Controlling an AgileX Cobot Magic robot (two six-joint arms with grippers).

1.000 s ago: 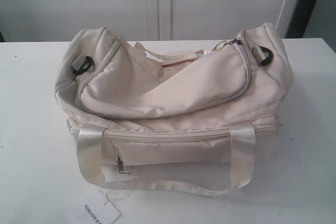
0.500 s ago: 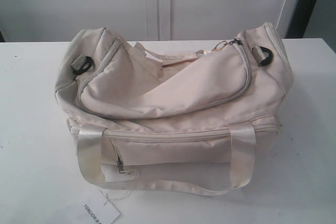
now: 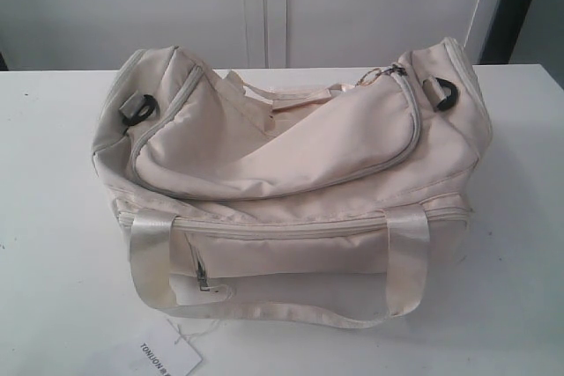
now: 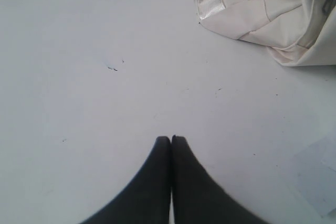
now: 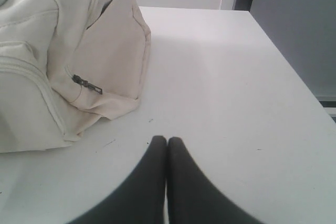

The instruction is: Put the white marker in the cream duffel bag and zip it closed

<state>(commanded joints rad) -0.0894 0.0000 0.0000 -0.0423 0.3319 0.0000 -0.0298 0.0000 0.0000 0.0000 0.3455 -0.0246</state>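
Note:
The cream duffel bag (image 3: 291, 182) lies on the white table (image 3: 53, 244), its curved top zipper running closed across the flap to a gold keyring (image 3: 374, 75). No white marker shows in any view. Neither arm appears in the exterior view. In the left wrist view my left gripper (image 4: 171, 139) is shut with nothing in it, above bare table, apart from a corner of the bag (image 4: 262, 14). In the right wrist view my right gripper (image 5: 167, 140) is likewise shut and empty, a short way from the bag's end (image 5: 79, 61).
A white paper tag with black lettering (image 3: 167, 357) lies at the table's front edge, tied to the bag by a thread. The bag's front strap handle (image 3: 264, 310) loops onto the table. A white wall stands behind; the table's right edge (image 5: 294, 72) is close.

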